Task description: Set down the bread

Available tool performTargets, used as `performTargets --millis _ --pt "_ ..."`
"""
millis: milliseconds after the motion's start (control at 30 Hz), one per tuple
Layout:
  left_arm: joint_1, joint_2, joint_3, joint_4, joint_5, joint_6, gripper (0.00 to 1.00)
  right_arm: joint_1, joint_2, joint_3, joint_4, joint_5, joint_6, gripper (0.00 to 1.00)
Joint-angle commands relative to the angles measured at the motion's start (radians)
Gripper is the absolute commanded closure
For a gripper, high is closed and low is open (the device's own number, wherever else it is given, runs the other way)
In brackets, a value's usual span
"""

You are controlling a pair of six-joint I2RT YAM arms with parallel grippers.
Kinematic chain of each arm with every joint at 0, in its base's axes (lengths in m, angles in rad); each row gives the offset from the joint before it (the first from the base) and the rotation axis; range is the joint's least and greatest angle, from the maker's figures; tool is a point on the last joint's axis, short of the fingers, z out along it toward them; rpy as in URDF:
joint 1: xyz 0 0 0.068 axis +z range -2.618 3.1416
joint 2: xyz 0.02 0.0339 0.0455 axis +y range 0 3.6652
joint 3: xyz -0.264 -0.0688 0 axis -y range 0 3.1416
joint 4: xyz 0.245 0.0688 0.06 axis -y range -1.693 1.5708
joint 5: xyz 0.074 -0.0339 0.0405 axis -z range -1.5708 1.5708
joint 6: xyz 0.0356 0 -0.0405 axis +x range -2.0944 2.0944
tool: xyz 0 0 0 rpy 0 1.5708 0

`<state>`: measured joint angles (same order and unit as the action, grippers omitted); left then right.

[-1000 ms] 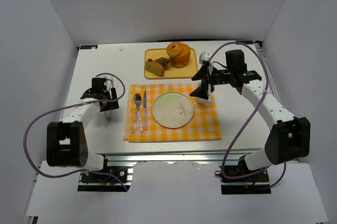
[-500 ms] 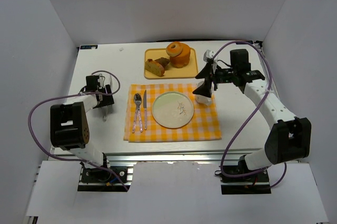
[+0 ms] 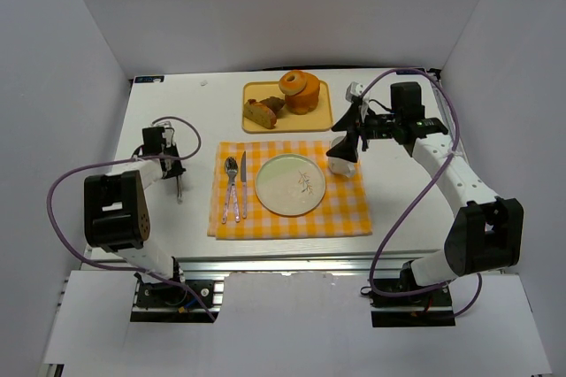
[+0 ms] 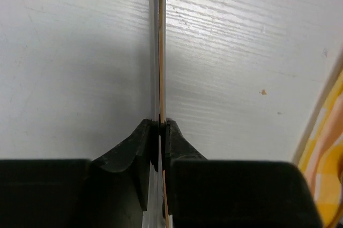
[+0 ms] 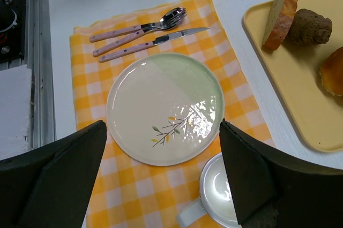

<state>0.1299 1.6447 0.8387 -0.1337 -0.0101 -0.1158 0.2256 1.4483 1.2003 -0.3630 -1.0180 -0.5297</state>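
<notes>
The bread (image 3: 294,81), a golden ring-shaped bun, sits on top of an orange cylinder (image 3: 303,101) on the yellow tray (image 3: 320,118) at the back of the table. My right gripper (image 3: 343,141) hangs open in front of the tray, above a white mug (image 5: 222,188) and the plate's right side, its jaws empty. In the right wrist view the plate (image 5: 161,105) lies between the wide-apart fingers (image 5: 59,169). My left gripper (image 3: 178,184) is far to the left over bare table, shut on a thin stick-like object.
A bread slice (image 5: 280,14) and a brown crusty chunk (image 5: 311,25) share the tray. A spoon, fork and knife (image 3: 234,184) lie left of the plate on the yellow checked cloth (image 3: 345,213). White walls enclose the table on three sides.
The left gripper has shut and its arm has moved slightly toward the back. The right gripper has shifted slightly toward the back, still open.
</notes>
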Motion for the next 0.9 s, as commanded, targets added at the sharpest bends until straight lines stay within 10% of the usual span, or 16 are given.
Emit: performTargets --millis 0,267,867 --pt "0.002 -0.111 0.003 -0.044 0.048 -0.041 0.87 -0.015 -0.003 0.033 0.032 -0.030 0.011 0.11" --pt "-0.192 -0.258 0.161 -0.032 0.176 -0.255 0.73 -0.065 -0.014 0.048 0.029 -0.036 0.019 0.11" --pt "-0.473 0.021 0.554 -0.009 0.255 -0.433 0.55 -0.115 -0.072 -0.015 0.044 -0.063 0.031 0.11"
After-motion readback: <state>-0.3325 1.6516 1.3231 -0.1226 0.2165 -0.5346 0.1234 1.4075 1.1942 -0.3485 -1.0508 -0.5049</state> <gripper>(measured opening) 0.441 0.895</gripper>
